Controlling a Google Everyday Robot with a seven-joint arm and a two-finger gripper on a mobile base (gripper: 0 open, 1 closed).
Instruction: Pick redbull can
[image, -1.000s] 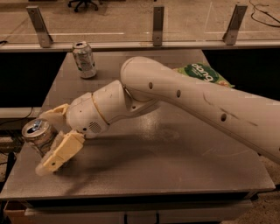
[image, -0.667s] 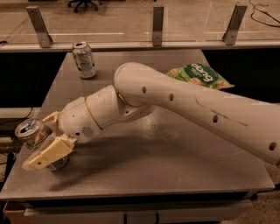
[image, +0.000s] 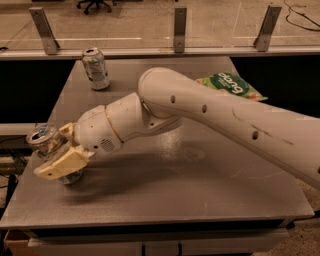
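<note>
We found the gripper (image: 56, 149) at the left edge of the table (image: 200, 200), its tan fingers (image: 62, 165) clasped on either side of the tilted redbull can (image: 44, 140). A green-marked can (image: 96, 69) stood upright at the far side. A green bag (image: 231, 85) lay well apart, rightward.

Gripper (image: 52, 150) sits at the grey table's (image: 200, 195) near-left edge. Well beyond it, upright by the far edge, there's a silver-white can (image: 95, 67) with green markings. Far off to its right, a green chip bag (image: 231, 85) lies flat at the far-right corner.
</note>
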